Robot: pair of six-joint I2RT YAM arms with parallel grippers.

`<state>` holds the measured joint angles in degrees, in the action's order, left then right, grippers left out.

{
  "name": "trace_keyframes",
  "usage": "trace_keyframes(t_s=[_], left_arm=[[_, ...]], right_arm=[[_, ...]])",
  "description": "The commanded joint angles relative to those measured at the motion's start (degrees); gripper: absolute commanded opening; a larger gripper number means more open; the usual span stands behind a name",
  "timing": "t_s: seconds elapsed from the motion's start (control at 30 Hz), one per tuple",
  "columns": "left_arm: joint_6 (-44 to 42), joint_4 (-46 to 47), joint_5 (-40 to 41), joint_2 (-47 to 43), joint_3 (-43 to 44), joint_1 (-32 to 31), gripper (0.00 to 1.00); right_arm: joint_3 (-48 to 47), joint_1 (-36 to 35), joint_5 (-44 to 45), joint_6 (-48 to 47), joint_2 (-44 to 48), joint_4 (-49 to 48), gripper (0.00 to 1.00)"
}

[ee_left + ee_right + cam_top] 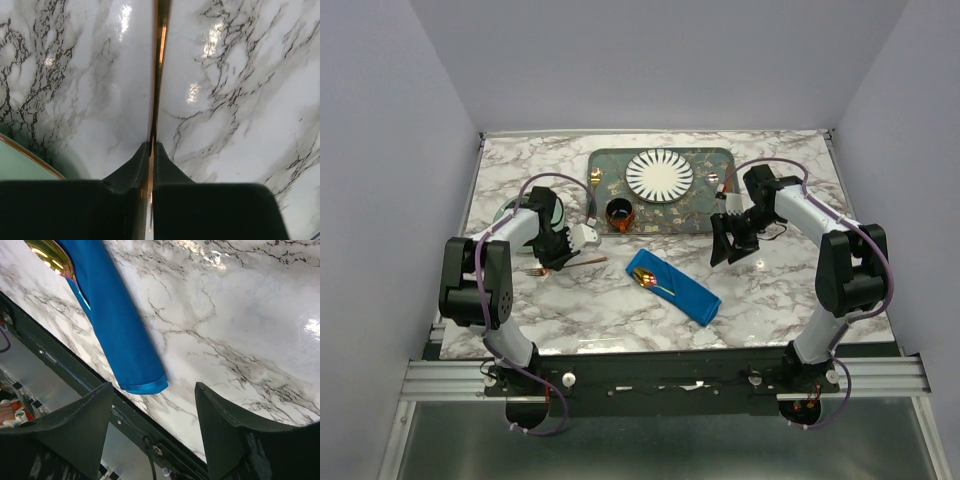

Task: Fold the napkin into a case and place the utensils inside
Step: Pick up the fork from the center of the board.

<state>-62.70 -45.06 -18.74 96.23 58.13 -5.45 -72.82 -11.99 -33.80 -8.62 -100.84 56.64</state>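
The left gripper (153,145) pinches the thin fork (161,45), which points lengthwise toward the case (675,288) on its right. Beyond the case, the right gripper (153,385) hangs wide, empty.

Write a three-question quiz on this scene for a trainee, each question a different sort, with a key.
1. True or false: the striped plate sits on the patterned tray.
2. What are the fingers of the left end effector pinched on?
A. the copper-pink fork
B. the spoon
C. the blue case
3. Name the end effector whose jaws stand apart with nothing between them.

Key: 1 true; 2 A; 3 the right end effector.
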Motion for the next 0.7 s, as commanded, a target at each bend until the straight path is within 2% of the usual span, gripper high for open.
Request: trace_keyframes(t_s=[0.0,0.03,0.2,0.3,0.5,0.67], left_arm=[[-2.9,-2.3,-2.6,-0.3,-1.4,-0.4,0.04],[-3.1,-2.7,-2.3,-1.2,-0.9,-0.8,0.00],[-4.3,-8.5,0.6,-3.7,8.5,-2.9,0.00],[-10.6,-9.3,2.6,-7.7,10.9,-4.9,0.00],[-20.5,-7.8,6.1,-14.4,10.7,-15.5,0.00],[-23.0,-7.7,6.3,-11.4,15.2,-22.8,0.00]], right_arm=[[-1.0,0.2,1.4,-0.4,-0.7,0.7,0.74],[-1.1,0.2,1.3,-0.4,-0.8,0.6,0.74],[-1.7,0.3,1.0,-0.3,-1.2,0.7,0.74],[-1.7,0.2,1.1,-0.4,-1.0,0.7,0.74],[-2.0,0.3,0.8,-0.4,-1.2,0.7,0.74],[-2.6,0.2,0.5,-0.3,-1.1,0.7,0.79]])
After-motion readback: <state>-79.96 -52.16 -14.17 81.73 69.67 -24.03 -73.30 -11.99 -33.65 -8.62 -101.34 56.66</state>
